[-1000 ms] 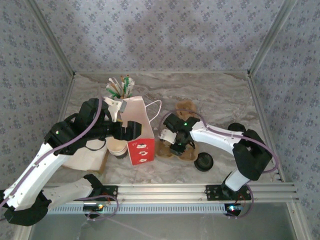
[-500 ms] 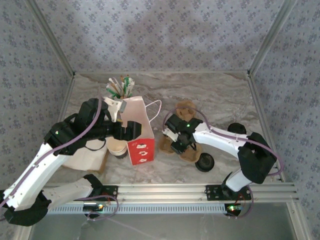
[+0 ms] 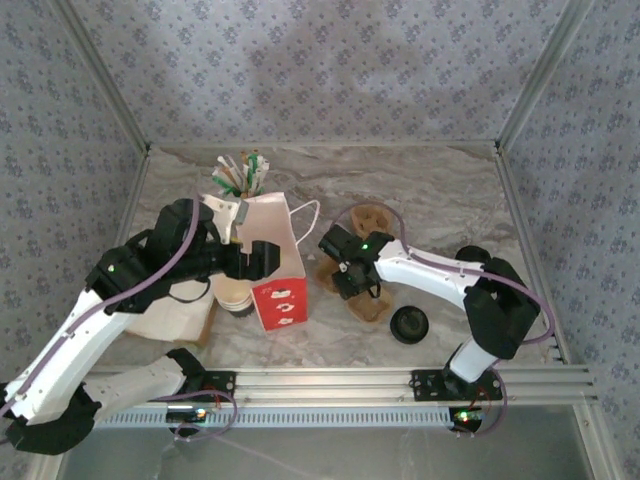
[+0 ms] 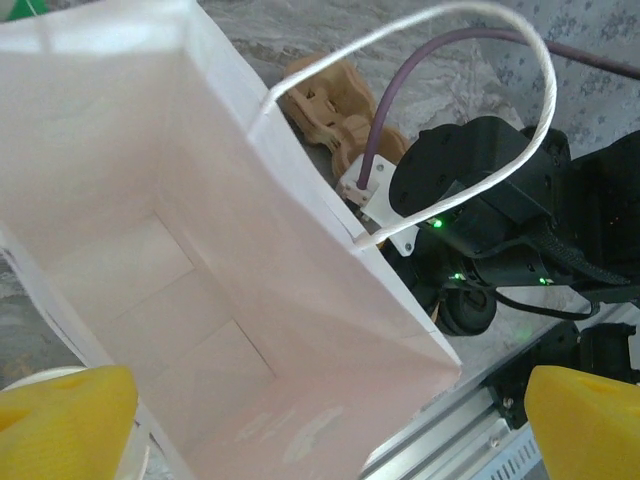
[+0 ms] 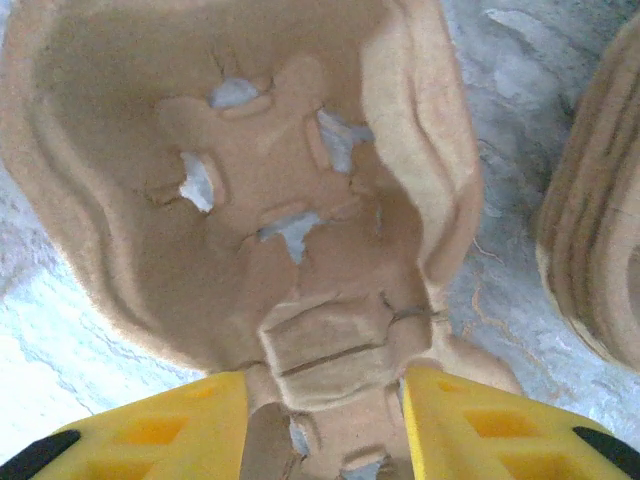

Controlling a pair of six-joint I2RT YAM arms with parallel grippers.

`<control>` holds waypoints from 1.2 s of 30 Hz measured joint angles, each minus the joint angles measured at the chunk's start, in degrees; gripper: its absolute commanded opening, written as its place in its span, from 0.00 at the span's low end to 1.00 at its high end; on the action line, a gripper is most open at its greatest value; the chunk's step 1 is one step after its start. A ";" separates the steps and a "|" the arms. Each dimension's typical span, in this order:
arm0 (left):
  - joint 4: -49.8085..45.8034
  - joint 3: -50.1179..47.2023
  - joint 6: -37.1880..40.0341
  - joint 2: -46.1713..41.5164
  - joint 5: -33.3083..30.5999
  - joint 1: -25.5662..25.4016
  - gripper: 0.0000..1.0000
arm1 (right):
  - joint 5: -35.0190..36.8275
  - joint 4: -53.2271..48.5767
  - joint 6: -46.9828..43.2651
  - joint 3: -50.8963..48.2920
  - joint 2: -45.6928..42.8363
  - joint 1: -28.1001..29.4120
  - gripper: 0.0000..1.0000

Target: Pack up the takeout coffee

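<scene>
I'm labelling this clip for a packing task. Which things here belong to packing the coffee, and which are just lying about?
In the job: white paper bag, moulded brown pulp cup carrier in the right gripper, tan paper cup, black round lid.
Lying about, probably: bundle of white and green stirrers, white paper stack, second pulp carrier.
</scene>
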 measured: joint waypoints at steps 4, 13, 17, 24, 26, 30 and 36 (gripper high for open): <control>0.63 0.00 -0.72 -1.20 -1.38 0.00 0.99 | 0.04 -1.38 4.63 0.55 -0.02 0.37 0.66; 0.52 0.00 -1.62 -2.58 -4.63 0.11 0.99 | -2.19 -2.14 5.44 -0.28 -9.75 -1.07 1.00; 0.13 0.17 -1.97 -3.06 -5.46 0.55 0.99 | -3.80 1.92 1.44 -3.32 -18.45 -2.89 1.00; -2.82 1.84 -2.34 -1.57 -5.55 4.87 0.99 | -6.12 8.31 -5.18 -7.96 -25.00 -4.55 1.00; -3.45 1.86 -2.47 -1.55 -4.61 7.43 0.99 | -6.43 9.99 -5.51 -9.01 -25.90 -5.27 1.00; -4.48 1.86 -2.91 -1.57 -1.03 12.48 0.99 | -6.71 11.54 -3.50 -9.60 -25.24 -7.48 1.00; -4.61 1.79 -3.19 -2.03 4.17 17.64 0.99 | -11.65 11.47 -1.46 -9.14 -19.34 -12.35 1.00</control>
